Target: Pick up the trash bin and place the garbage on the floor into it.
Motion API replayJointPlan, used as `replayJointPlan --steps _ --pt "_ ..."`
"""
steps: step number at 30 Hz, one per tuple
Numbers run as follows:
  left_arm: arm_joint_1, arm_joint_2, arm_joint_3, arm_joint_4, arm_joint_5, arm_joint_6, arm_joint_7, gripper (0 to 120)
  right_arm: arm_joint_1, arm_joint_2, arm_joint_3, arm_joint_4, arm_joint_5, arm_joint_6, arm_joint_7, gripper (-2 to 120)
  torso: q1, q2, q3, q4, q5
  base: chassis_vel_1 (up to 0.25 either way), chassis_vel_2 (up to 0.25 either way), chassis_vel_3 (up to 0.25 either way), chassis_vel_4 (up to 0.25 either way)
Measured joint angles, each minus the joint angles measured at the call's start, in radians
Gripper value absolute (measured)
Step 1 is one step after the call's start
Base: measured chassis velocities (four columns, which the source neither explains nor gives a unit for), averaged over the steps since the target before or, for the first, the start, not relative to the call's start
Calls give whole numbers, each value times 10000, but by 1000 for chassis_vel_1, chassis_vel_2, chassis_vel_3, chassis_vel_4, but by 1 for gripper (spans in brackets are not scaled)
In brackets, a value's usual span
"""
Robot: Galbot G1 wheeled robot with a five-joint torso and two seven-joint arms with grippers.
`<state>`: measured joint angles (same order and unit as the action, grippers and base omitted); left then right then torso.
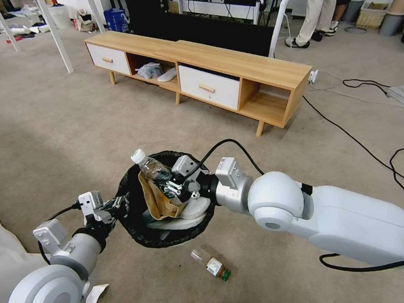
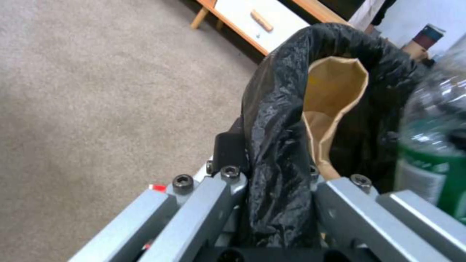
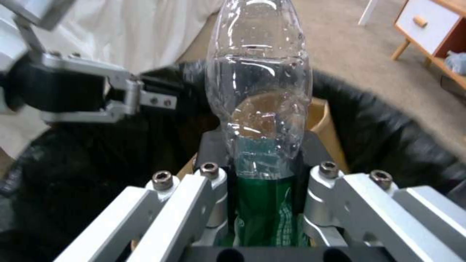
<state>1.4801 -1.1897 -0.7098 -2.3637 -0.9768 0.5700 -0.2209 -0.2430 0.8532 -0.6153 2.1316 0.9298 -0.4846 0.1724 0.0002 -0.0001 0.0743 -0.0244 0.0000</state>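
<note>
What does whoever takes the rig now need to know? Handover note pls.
Left gripper: shut on the trash bin rim, bag pinched.
Right gripper: shut on a clear bottle with green label, over the bin's mouth.
Done: brown paper bag and white scraps are in the bin.
Left: release this bottle into the bin; a small bottle lies on the floor beside it.

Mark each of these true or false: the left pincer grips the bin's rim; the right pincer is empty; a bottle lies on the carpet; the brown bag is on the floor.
1. The left pincer grips the trash bin by its rim. True.
2. The right pincer is empty. False: it is shut on a clear bottle above the bin.
3. A small bottle lies on the carpet. True.
4. The brown paper bag is on the floor. False: it sits in the bin.
</note>
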Motion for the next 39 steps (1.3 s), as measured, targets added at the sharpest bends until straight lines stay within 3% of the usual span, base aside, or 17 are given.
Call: replayJointPlan --steps 25,30,33,35,38,39 --pt "204 -229 78 -398 -831 44 -364 0 -343 -26 -233 -339 -327 -24 52 18 0 1 0 0 0 0 0 0 0" --pt "197 -216 91 -399 -845 49 -448 0 -343 -43 -233 -325 -340 -35 91 29 0 1 0 0 0 0 0 0 0" --pt "196 -224 112 -399 -851 49 -523 0 -354 -45 -231 -333 -390 -45 152 39 0 1 0 0 0 0 0 0 0" --pt "197 -239 123 -384 -782 50 -556 0 -357 -44 -215 -338 -413 -46 159 52 0 1 0 0 0 0 0 0 0" --pt "197 -241 123 -359 -722 50 -557 0 -350 -36 -214 -343 -414 -46 159 56 0 1 0 0 0 0 0 0 0" --pt "197 -252 130 -298 -570 50 -572 0 -311 -7 -211 -364 -422 -42 146 64 0 1 0 0 -1 0 0 0 0"
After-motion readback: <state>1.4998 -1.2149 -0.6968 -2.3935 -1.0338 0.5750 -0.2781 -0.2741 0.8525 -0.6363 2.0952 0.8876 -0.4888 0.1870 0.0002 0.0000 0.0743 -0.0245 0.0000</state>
